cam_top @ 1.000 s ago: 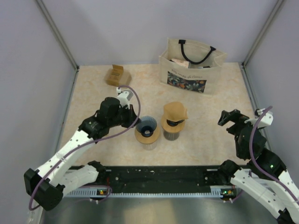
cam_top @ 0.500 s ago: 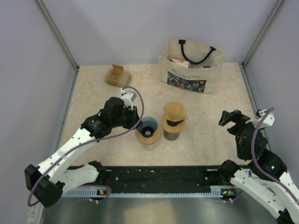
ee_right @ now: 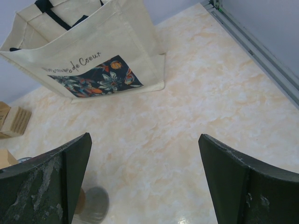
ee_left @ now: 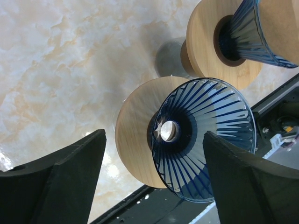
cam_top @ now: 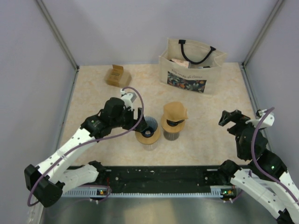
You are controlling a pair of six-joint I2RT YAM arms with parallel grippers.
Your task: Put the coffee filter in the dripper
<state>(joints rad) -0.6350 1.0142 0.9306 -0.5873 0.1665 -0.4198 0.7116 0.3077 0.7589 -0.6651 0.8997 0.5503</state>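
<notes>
Two hands, both wide. Left hand, narrow a second ago, now spread over blue dripper, holding nothing. Right hand unmoved at 3 o'clock of it, above surface.

My left gripper sits against the left rim of the blue dripper, which stands empty in its wooden collar near the middle of the table. From above I cannot make out how far those fingers are spread. Just right of it, a second dripper carries the brown coffee filter. My right gripper hangs well apart on the right, fingers spread, gripping nothing. A printed tote bag and a small brown box stand at the far edge.
</notes>
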